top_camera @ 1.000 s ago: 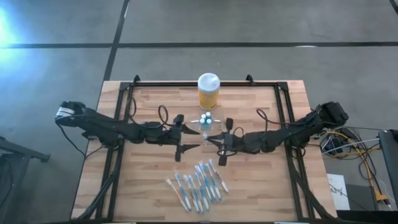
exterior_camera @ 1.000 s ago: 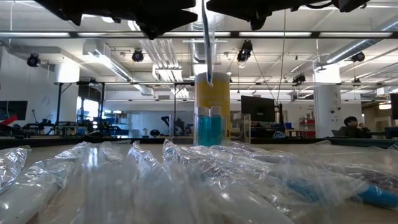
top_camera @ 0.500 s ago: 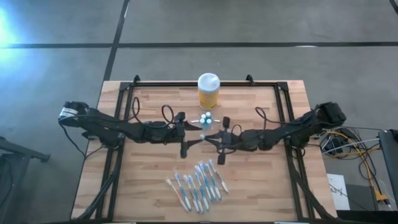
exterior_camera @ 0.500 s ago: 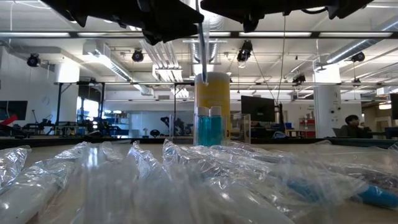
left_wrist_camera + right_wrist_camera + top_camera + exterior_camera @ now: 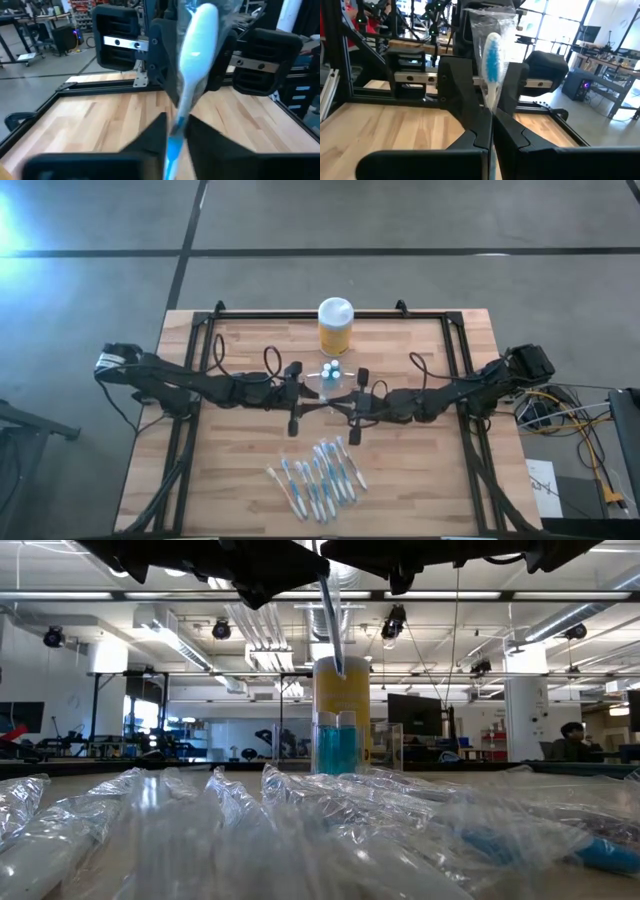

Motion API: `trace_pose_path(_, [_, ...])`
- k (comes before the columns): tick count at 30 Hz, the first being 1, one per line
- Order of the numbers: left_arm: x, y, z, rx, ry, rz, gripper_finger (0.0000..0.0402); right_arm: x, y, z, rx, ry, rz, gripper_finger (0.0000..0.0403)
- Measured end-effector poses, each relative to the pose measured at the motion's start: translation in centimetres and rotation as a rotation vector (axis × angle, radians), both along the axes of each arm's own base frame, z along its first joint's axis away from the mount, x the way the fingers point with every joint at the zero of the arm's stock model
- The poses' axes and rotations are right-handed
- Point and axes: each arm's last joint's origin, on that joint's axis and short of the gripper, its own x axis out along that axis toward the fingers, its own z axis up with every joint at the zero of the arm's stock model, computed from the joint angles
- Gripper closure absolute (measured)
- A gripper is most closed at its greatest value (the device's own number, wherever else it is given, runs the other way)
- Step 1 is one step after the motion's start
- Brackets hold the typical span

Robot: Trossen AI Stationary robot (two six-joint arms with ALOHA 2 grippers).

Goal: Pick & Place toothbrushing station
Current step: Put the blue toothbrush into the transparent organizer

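A toothbrush in a clear wrapper (image 5: 327, 393) hangs near upright above the table's middle, between my two grippers. My left gripper (image 5: 176, 132) comes from the left and my right gripper (image 5: 491, 131) from the right. My right is shut on it; my left is still closing around it. In the low view the toothbrush's lower end (image 5: 338, 665) shows in front of the yellow jar (image 5: 341, 690). The toothbrushing station (image 5: 331, 370), clear with blue in it (image 5: 337, 740), stands on the table just beyond the grippers. My left gripper is closing its two fingers around the wrapped toothbrush's shaft (image 5: 176, 125). It reaches in level from the table's left, fingers across the shaft. The toothbrush is lifted clear and slightly tilted. My right gripper pinches the same shaft (image 5: 491, 112) through the wrapper, between its two fingers. It reaches in level from the table's right, fingers across the shaft. The brush end (image 5: 492, 55) stands out past the fingers.
The yellow jar with a white lid (image 5: 335, 326) stands near the far edge behind the station. Several wrapped toothbrushes (image 5: 318, 475) lie in a row near the front edge and fill the low view's foreground (image 5: 300, 830). A black frame (image 5: 455, 370) borders the table.
My left gripper has moved a little toward the table's right, up to the toothbrush, and is closing around it. My right gripper has kept its hold. The toothbrush has stayed lifted and has tilted slightly.
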Motion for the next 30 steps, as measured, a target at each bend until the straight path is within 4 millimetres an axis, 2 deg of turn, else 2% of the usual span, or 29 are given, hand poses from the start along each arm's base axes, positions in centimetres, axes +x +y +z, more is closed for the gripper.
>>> trace_pose_path(2, [0.0,0.0,0.0,0.010,0.000,-0.006,0.0377,0.0,0.0,0.0,0.005,0.000,-0.001,0.0394])
trace_pose_path(11, [-0.6,0.2,0.1,0.025,0.014,0.005,0.0379,0.0,-0.1,0.0,0.002,0.000,-0.034,0.0392])
trace_pose_path(15, [-1.8,0.6,0.7,0.018,0.010,0.022,0.0379,-0.1,0.0,0.1,0.018,-0.006,-0.038,0.0372])
trace_pose_path(19, [-3.8,0.9,1.2,0.022,0.004,0.061,0.0379,-0.2,-0.1,0.3,0.022,-0.013,-0.036,0.0345])
trace_pose_path(22, [-6.1,1.3,1.2,0.022,-0.028,0.107,0.0379,-0.2,0.0,0.4,0.040,-0.021,-0.035,0.0335])
trace_pose_path(26, [-9.5,2.2,0.2,0.010,-0.066,0.201,0.0379,-0.2,0.1,0.3,0.043,-0.011,-0.031,0.0333])
trace_pose_path(30, [-11.7,2.8,-1.5,-0.059,-0.077,0.234,0.0380,-0.3,0.2,0.3,0.043,-0.011,-0.027,0.0344])
